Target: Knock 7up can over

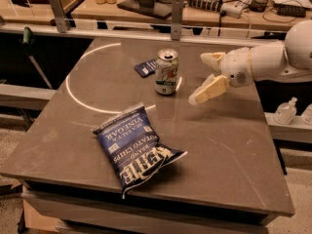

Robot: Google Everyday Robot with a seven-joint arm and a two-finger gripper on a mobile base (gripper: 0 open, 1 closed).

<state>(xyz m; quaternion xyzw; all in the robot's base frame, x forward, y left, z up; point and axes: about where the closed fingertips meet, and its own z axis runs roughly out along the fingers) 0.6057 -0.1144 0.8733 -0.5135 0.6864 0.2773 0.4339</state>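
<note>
Now, one upright 7up can (166,72), one chip bag (136,147), one packet (146,68), end effector (208,76) near can, spread, empty.

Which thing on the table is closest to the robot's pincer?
The 7up can: it stands upright right beside the open pincer, which hovers above the table. The blue chip bag and the small dark-blue packet lie flat and farther off.

7up can (166,72) stands upper centre on the table (224,145); gripper (198,79) just right, packet (145,68) behind-left, perhaps touching; chip bag (136,150) below.
</note>
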